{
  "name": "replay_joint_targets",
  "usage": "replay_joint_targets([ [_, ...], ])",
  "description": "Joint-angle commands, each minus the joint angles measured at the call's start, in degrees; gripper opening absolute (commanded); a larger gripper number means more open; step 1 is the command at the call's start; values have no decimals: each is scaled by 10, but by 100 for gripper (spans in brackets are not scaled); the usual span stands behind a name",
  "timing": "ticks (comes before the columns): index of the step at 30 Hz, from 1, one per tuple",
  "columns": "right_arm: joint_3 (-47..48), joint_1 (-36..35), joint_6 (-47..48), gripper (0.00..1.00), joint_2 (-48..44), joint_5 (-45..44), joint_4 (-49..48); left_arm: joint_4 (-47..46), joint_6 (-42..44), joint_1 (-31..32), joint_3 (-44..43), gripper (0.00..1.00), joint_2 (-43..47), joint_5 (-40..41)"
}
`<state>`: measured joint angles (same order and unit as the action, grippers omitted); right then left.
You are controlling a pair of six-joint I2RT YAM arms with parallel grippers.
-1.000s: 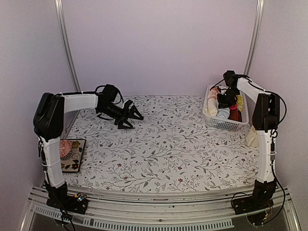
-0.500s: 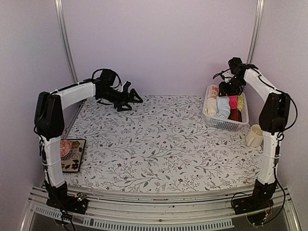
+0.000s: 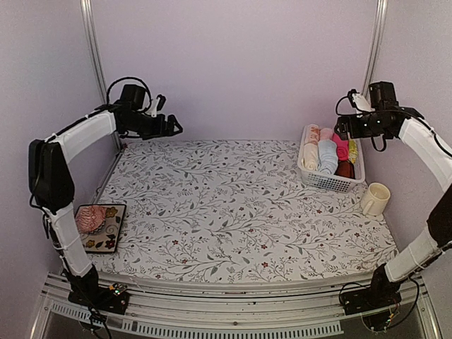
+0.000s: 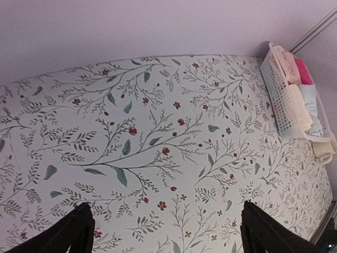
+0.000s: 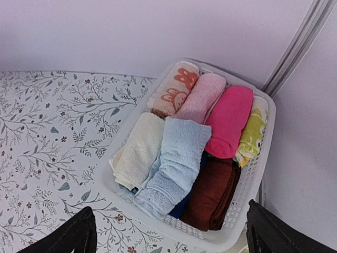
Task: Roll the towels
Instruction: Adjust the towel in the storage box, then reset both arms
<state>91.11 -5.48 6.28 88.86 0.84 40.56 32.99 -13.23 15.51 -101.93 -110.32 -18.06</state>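
Towels (image 5: 158,154) lie side by side in the basket (image 5: 210,234): the cream towel (image 5: 138,150) and the blue towel (image 5: 178,158). They look soft, light and floppy, so pinch a loose top edge. The right gripper (image 3: 343,128) hangs above the basket, fingers wide apart. The left gripper (image 3: 171,127), far from the basket, is spread wide too.
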Motion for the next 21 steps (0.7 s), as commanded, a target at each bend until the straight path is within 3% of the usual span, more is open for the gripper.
replay_joint_targets([
  [1,-160,-3,-14,99,-133,21,-169,-74,53,-31,65,97,86,46],
  [5,-261,-3,-28,99,-223,23,-213,-135,85,-36,157,97,160,103],
  [14,-364,-3,-60,99,-364,6,-230,-334,119,-48,458,97,379,170],
  [21,-427,-3,-86,99,-462,-8,-224,-339,142,-57,540,97,450,190],
])
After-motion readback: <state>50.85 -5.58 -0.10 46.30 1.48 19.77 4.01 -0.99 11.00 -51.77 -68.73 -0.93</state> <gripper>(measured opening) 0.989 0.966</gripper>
